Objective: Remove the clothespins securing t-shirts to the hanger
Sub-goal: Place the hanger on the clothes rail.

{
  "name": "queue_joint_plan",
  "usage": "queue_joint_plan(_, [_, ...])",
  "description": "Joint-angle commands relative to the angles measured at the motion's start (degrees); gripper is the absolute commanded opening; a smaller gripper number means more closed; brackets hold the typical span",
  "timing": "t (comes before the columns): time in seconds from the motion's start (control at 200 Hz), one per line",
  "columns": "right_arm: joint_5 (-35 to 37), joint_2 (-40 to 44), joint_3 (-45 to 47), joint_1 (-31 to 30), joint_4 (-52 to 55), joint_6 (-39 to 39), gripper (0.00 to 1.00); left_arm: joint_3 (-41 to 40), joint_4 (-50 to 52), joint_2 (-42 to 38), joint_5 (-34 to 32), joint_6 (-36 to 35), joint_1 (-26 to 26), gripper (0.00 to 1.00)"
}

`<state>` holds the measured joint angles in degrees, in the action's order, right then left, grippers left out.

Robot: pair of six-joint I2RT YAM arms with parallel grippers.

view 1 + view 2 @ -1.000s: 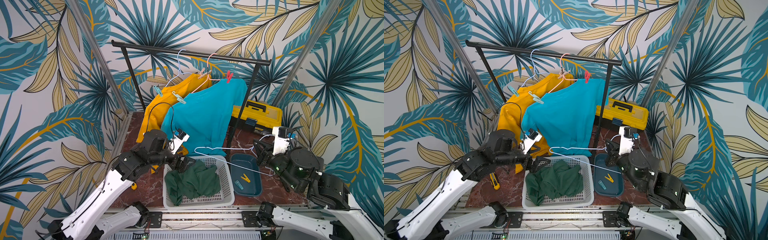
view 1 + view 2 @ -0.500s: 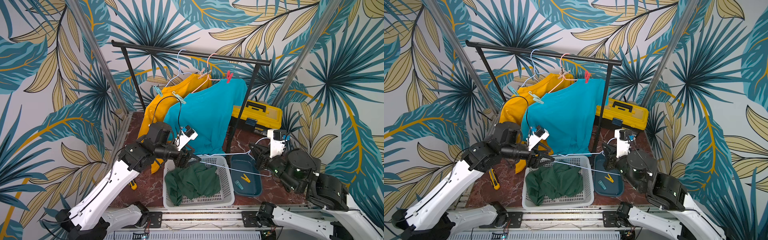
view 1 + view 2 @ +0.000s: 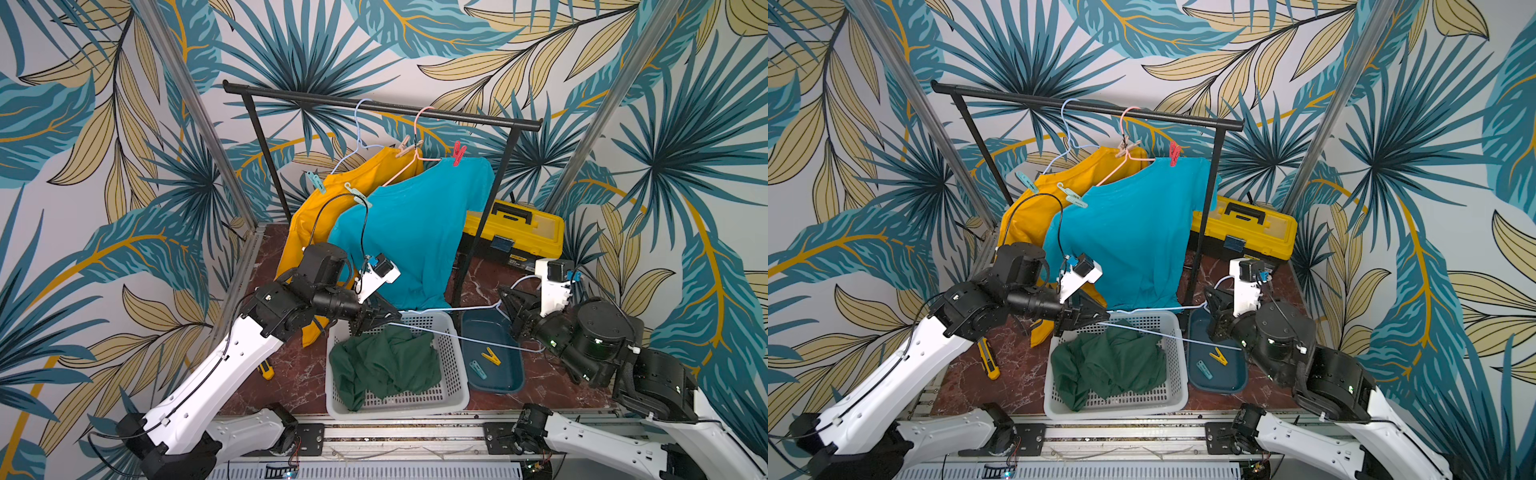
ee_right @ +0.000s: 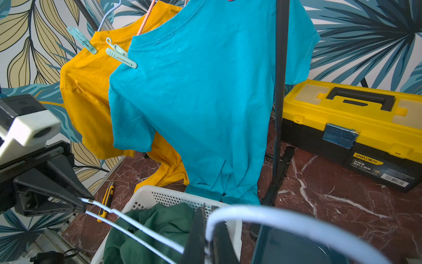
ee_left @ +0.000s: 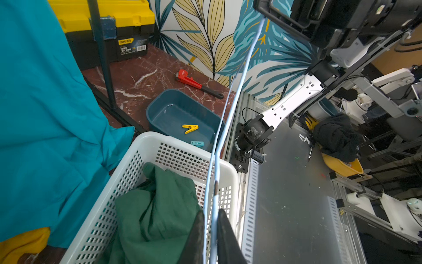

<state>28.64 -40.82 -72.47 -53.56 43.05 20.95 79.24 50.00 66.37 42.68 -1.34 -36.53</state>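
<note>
both jaws closed: your left gripper (image 5: 209,212) pinches a shoulder tip of the pale-blue wire hanger (image 3: 457,337), your right gripper (image 4: 207,219) its hook end, over the white basket (image 3: 455,399). two clothespins (image 3: 490,356) lie in the tray (image 3: 505,384), four on the hung t-shirts (image 3: 415,232).

The white basket (image 3: 399,410) is showing smooth, perforated plastic; inside it the dark green t-shirt (image 3: 386,365) is lying as matt, creased cloth; above the basket the pale blue hanger (image 4: 262,209) is looking like smooth coated wire.
</note>
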Motion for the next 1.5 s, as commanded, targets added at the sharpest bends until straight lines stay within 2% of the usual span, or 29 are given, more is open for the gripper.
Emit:
queue_joint_plan(0.0, [0.8, 0.8, 1.0, 0.1, -2.5, -0.1, 0.0, 0.6, 0.4, -0.1, 1.0, -0.8, 0.2, 0.0])
queue_joint_plan(0.075, [1.7, 1.1, 1.2, 0.1, -2.9, 0.1, 0.0, 0.9, 0.4, -0.2, 1.1, -0.9, 0.2, 0.0])
queue_joint_plan(0.165, [4.3, 1.7, 1.9, 0.1, -2.9, 1.0, 0.14, 1.1, 0.4, -0.5, 2.2, -1.1, 0.2, 0.0])
queue_joint_plan(0.19, [4.8, 1.9, 2.2, 0.2, -3.2, 1.0, 0.21, 1.2, 0.2, -0.6, 2.0, -0.8, 0.2, 0.0])
queue_joint_plan(0.255, [6.3, 2.7, 3.0, 0.1, -3.9, 1.4, 0.46, 1.6, -0.1, -1.0, -0.7, 0.3, 0.3, 0.0])
queue_joint_plan(0.361, [7.4, 3.9, 3.6, 0.1, -4.6, 1.8, 0.68, 1.5, -1.4, -2.1, -5.8, 1.4, 0.2, 0.0])
queue_joint_plan(0.641, [16.7, 10.0, 6.0, 0.1, -3.2, 5.3, 0.91, -1.6, -9.0, -6.9, -17.0, 4.7, 0.3, 0.0])
queue_joint_plan(0.776, [23.6, 13.2, 7.2, 0.1, -1.4, 8.3, 0.99, -3.2, -12.9, -10.1, -23.0, 6.8, 0.3, 0.0])
queue_joint_plan(0.901, [27.5, 15.1, 8.0, 0.1, 0.2, 9.9, 1.0, -4.2, -16.6, -13.3, -28.0, 8.6, 0.3, 0.0])
queue_joint_plan(1.197, [28.0, 14.4, 8.1, 0.0, 1.2, 10.3, 0.99, -1.3, -16.7, -17.3, -37.1, 9.6, 0.3, 0.0])
queue_joint_plan(1.492, [27.3, 13.0, 8.1, 0.2, 1.2, 11.0, 0.99, 1.4, -16.1, -17.7, -38.5, 9.1, 0.3, 0.0])
